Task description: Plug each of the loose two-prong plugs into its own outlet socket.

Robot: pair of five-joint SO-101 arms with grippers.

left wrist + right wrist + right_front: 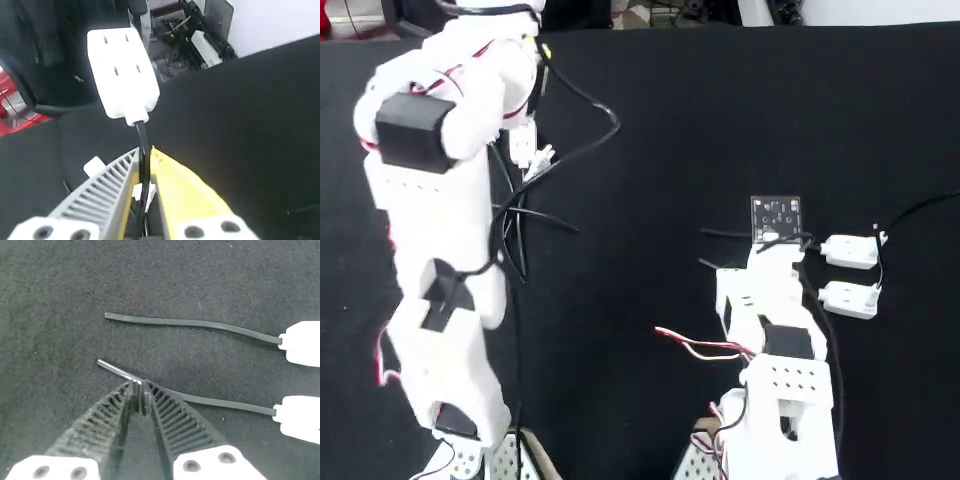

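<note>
My left gripper [145,156] is shut on the black cord [144,142] of a white outlet block [122,75]. The block is held up off the table with its slotted sockets showing. In the high view the left arm [440,200] stands raised at the left. Two white outlet blocks lie side by side at the right of the black table. Their thin black cords run leftward. My right gripper [140,390] is shut on the cord [220,404] of the nearer outlet block, close to its free end. The other outlet block and its cord [190,322] lie untouched.
A black cable [590,110] loops from the left arm across the table's middle. Red and white wires [695,345] stick out beside the right arm [785,370]. Beyond the table's far edge there is room clutter [195,35].
</note>
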